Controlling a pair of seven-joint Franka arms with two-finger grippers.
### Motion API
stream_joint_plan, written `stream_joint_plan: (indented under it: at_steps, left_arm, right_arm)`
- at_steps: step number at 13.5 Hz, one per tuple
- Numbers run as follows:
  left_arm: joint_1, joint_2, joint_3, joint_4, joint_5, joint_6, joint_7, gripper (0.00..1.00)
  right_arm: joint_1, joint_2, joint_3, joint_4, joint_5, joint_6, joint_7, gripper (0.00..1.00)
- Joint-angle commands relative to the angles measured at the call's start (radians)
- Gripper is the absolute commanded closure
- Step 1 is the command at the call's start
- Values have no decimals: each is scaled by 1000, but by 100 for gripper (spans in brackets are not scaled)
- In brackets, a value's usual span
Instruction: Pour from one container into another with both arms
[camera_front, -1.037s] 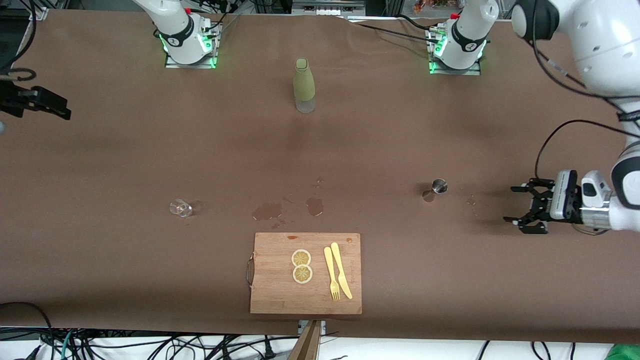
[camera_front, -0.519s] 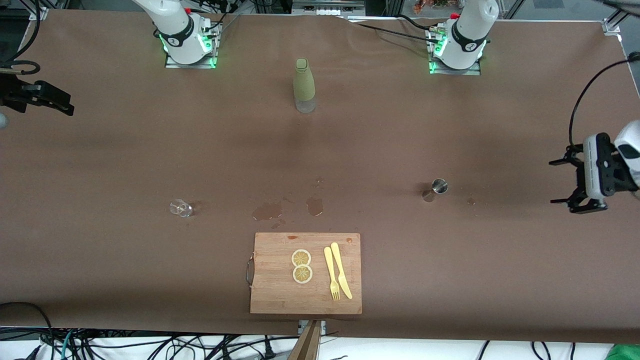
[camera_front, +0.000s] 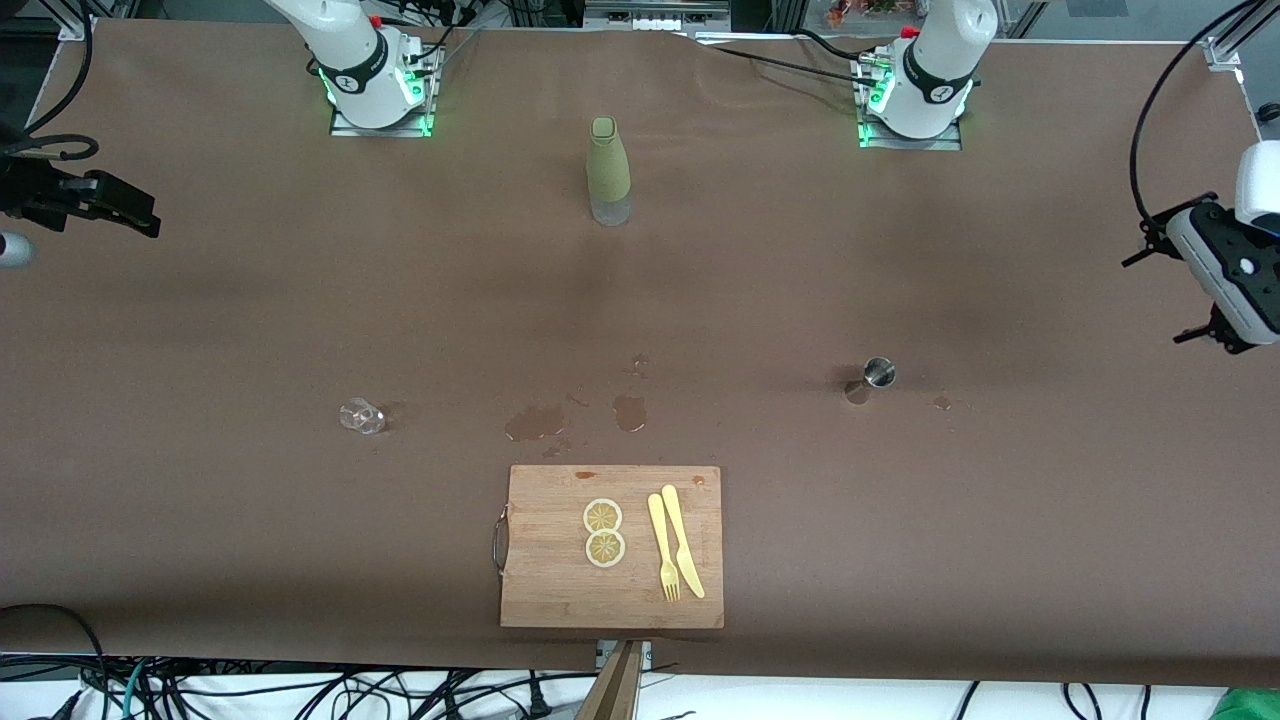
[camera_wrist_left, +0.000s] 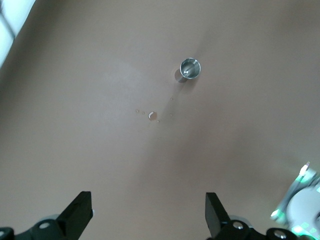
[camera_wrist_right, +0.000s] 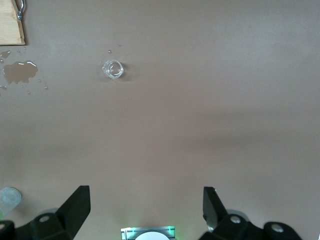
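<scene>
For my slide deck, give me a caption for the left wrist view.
Open left gripper high over brown table, with the small shiny steel jigger upright beside a few spilled droplets.

A green bottle stands between the arm bases. Nearer the camera, a wooden board carries two lemon slices, a fork and knife. Spilled puddles lie just beside it.

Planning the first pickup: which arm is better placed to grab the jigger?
Left. The jigger stands toward its end, and the open left gripper views it; the open right gripper faces the glass cup.
</scene>
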Motion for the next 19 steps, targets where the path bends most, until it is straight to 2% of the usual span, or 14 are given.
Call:
stream_joint_plan:
  at_steps: [1,4,9,12,13,16,19]
  left_arm:
    - [-5,-92,-33,-65,57,-43,-213,0]
    - [-29,-152,-44,-121,61,-53,-361,0]
    - [-32,-157,-131,-106,61,-125,-758,0]
    - [-35,-161,-148,-106,55,-130,-920,0]
    - [-35,-158,-174,-105,61,-126,-982,0]
    - [-3,-141,-231,-102,110,-89,-963,0]
    - [105,-106,-234,-101,94,35,-829,0]
  right_arm:
    - [1,2,1,5,24,7,16,0]
    - [1,2,3,5,26,8,13,0]
    - [-1,2,1,5,25,8,12,0]
    - [-7,2,-2,5,26,8,13,0]
    - [-7,2,-2,5,26,8,13,0]
    - [-7,3,-2,5,26,11,15,0]
    - [-8,3,-2,5,26,11,15,0]
